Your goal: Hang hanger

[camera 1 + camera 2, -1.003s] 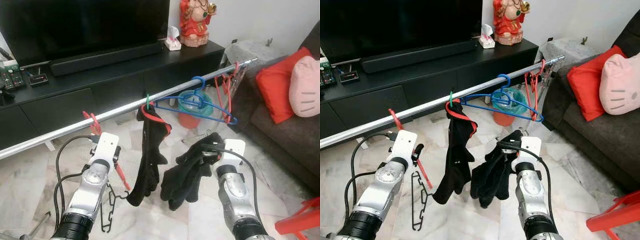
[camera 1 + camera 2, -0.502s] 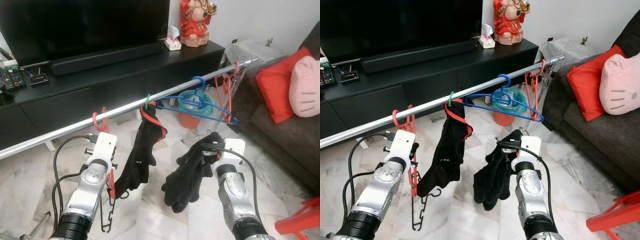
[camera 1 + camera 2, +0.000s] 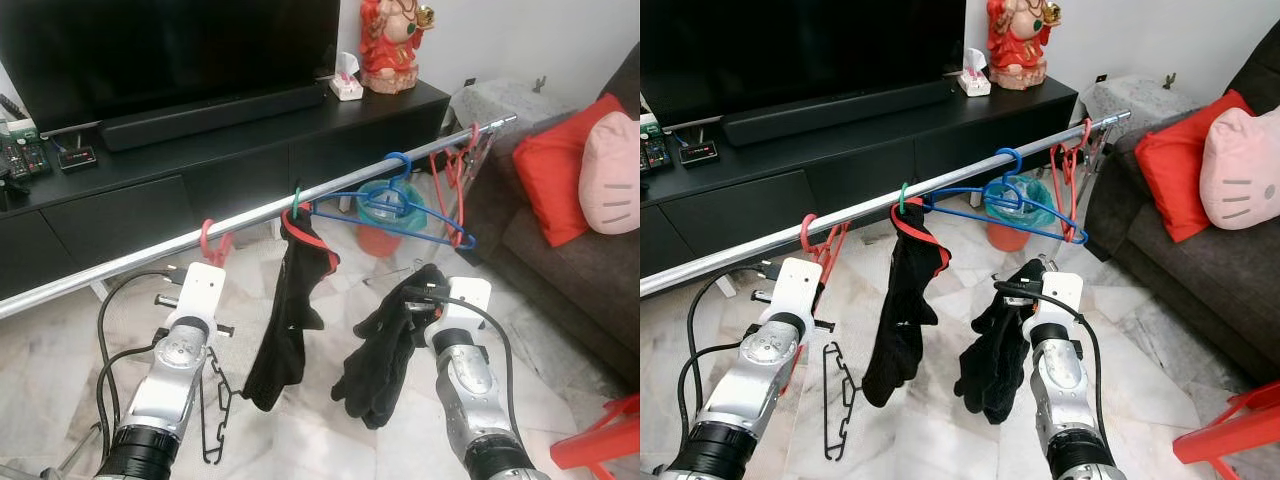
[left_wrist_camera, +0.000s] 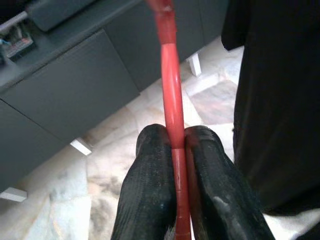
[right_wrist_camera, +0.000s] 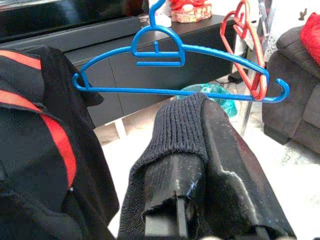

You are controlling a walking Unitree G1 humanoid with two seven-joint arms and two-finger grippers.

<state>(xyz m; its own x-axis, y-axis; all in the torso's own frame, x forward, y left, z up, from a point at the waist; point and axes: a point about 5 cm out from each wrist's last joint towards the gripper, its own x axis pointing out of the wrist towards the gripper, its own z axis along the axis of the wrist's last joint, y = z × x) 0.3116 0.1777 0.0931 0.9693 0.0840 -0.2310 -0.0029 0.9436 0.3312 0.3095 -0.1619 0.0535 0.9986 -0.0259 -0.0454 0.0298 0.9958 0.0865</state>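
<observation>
My left gripper (image 4: 173, 134) is shut on the shaft of a red hanger (image 3: 212, 240), whose hook curls over the silver rail (image 3: 120, 262). Just right of it, a black garment with red trim (image 3: 292, 310) hangs from a green-hooked hanger. Further along the rail are a blue hanger (image 3: 400, 205) and red hangers (image 3: 447, 180) near the far end. My right gripper (image 5: 200, 107) is shut on a black knit garment (image 3: 385, 350), which droops below the rail. A black wire hanger (image 3: 212, 410) lies on the floor under my left arm.
A black TV console (image 3: 150, 170) runs behind the rail. A dark sofa (image 3: 560, 270) with a red cushion (image 3: 550, 165) and a pink pillow stands at the right. A green and red bin (image 3: 385, 225) sits beyond the rail, and a red stool (image 3: 600, 440) is at the lower right.
The red hanger has gone from tilted below the rail to upright, with its hook over the rail and shifted right. The trimmed black garment swung left and back. The right arm stayed put.
</observation>
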